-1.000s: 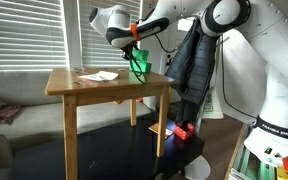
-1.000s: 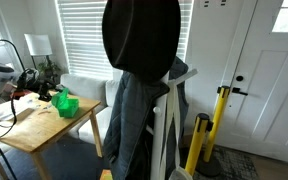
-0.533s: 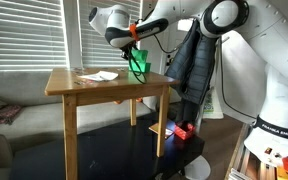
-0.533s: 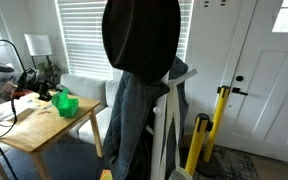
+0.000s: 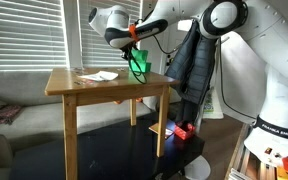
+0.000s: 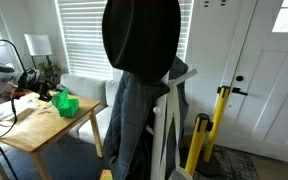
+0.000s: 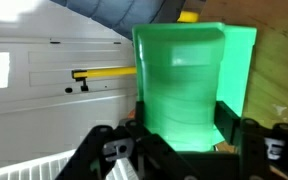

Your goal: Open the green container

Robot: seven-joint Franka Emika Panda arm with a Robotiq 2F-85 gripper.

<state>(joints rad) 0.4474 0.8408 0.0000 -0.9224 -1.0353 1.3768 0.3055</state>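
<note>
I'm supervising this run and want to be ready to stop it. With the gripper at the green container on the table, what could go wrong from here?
1. The gripper is shut on the green container, and nothing else holds the box down. A pull to open it may lift or tip the whole box instead.
2. In an exterior view the box stands close to the edge of the wooden table. If dragged, it could slide off.

Green container (image 5: pixel 138 65): small, boxy, bright green, plain faces. Stands upright on wooden table (image 5: pixel 84 86), toward one end, near edge in both exterior views. In wrist view fills centre, slightly translucent; lid state unclear.
</note>
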